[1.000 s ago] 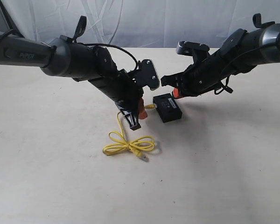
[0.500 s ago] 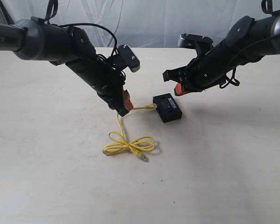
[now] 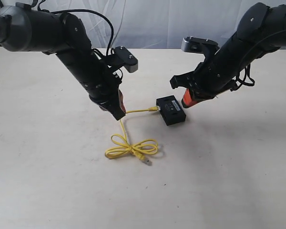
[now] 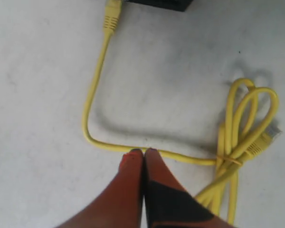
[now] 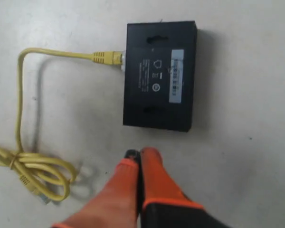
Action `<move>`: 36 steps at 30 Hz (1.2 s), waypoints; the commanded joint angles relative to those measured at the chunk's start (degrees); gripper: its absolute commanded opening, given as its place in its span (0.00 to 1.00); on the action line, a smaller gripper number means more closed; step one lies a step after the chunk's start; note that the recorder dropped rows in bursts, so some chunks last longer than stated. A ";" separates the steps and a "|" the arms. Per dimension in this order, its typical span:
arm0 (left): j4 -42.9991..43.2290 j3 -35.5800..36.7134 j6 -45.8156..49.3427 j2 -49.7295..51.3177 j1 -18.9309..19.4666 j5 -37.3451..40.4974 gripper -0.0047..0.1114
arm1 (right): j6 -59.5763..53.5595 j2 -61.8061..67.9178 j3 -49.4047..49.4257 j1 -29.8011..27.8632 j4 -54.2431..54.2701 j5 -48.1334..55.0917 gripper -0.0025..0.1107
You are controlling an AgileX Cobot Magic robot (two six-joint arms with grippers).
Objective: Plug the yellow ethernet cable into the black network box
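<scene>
The black network box (image 3: 170, 110) lies flat on the table, its pale label strip facing up (image 5: 176, 76). One end of the yellow ethernet cable (image 3: 132, 147) sits in the box's side port, where the yellow plug boot (image 5: 108, 57) meets the black edge. The rest trails to a bundled loop, and the free clear plug (image 3: 146, 161) lies beside it. My left gripper (image 3: 120, 113) hovers over the cable's bend, shut, with nothing between its orange fingertips (image 4: 133, 159). My right gripper (image 5: 141, 153) is shut and empty, just off the box's far side (image 3: 187, 101).
The table (image 3: 219, 171) is a plain pale surface. A white curtain (image 3: 152, 19) hangs behind it. Both dark arms slope down towards the box from the upper left and upper right.
Both arms have risen and drawn back from the box. The left gripper slid left along the cable, away from the port. The cable end stays in the box.
</scene>
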 commanded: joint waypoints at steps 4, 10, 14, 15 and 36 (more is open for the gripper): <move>1.86 0.12 -8.50 -1.54 1.22 6.10 0.04 | 0.92 -3.34 0.61 -0.02 -1.08 4.67 0.01; 1.95 0.12 -15.84 -1.54 3.86 12.89 0.04 | 1.07 -6.29 3.64 -0.02 -2.36 5.05 0.01; 1.95 0.12 -20.71 -1.54 6.31 15.31 0.04 | 3.25 -8.20 6.35 -0.02 -5.23 4.48 0.01; 1.95 0.12 -21.70 -1.54 6.97 15.46 0.04 | 3.98 -8.68 6.89 -0.02 -6.41 4.40 0.01; 15.15 6.98 -33.69 -17.38 9.31 10.97 0.04 | 17.73 -19.27 15.48 -0.02 -21.05 1.33 0.01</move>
